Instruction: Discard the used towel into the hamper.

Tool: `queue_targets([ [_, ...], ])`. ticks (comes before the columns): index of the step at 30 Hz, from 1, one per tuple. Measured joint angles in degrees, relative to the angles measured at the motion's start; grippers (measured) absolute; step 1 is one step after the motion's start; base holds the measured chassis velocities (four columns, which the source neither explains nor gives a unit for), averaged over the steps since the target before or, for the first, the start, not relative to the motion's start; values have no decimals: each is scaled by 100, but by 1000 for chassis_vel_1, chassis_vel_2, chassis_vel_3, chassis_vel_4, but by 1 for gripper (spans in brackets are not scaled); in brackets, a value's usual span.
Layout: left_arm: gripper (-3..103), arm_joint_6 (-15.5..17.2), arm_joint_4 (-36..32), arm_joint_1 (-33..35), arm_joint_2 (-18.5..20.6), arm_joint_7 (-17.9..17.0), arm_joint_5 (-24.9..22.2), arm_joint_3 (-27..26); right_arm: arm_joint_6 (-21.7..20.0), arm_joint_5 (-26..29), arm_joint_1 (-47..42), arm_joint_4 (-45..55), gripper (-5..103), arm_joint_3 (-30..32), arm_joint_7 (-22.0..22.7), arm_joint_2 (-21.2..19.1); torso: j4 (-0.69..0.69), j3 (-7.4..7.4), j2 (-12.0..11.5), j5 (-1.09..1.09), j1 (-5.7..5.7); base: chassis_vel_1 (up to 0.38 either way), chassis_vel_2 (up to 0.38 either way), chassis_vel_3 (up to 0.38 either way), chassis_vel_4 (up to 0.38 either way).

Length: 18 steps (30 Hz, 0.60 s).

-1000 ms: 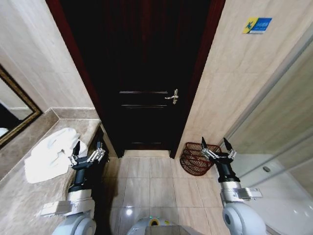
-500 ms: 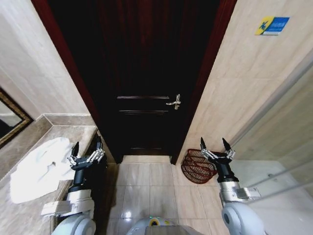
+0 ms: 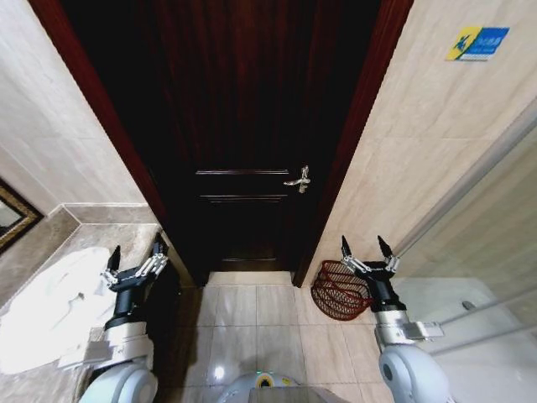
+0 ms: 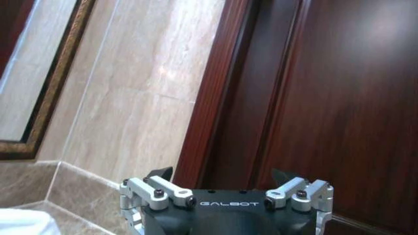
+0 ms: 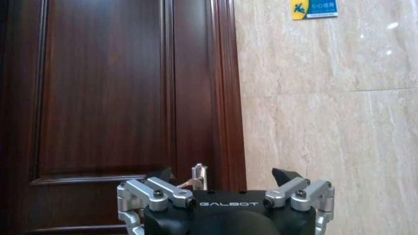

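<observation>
The used towel point(image 3: 46, 306) is a crumpled white heap on the stone counter point(image 3: 92, 239) at the left; one corner of the towel point(image 4: 19, 223) also peeks into the left wrist view. My left gripper point(image 3: 134, 259) is raised just right of the towel, open and empty, its fingers point(image 4: 160, 172) spread apart. The hamper point(image 3: 340, 292), a dark reddish-brown open-weave basket, stands on the floor by the right wall. My right gripper point(image 3: 365, 252) hovers above the hamper's right rim, open and empty, with fingers point(image 5: 284, 175) spread.
A dark wooden door point(image 3: 247, 126) with a metal handle point(image 3: 298, 179) fills the wall ahead. A gold-framed mirror point(image 3: 17, 222) hangs over the counter. Glass shower panels point(image 3: 495, 252) stand at the right. Tiled floor point(image 3: 252, 311) lies between counter and hamper.
The whole head view has shifted: door looms larger, counter and towel slide left and down, so the camera moved. Both grippers stay raised and open.
</observation>
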Motion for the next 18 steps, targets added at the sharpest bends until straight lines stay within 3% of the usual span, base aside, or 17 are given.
queue_targets([
  [18, 99, 34, -41, -46, 19, -104, 204, -75, -285, 128, 45, -108, 100, 87, 179, -207, -1, 1, 0, -1, 4, 15, 11, 16, 13],
])
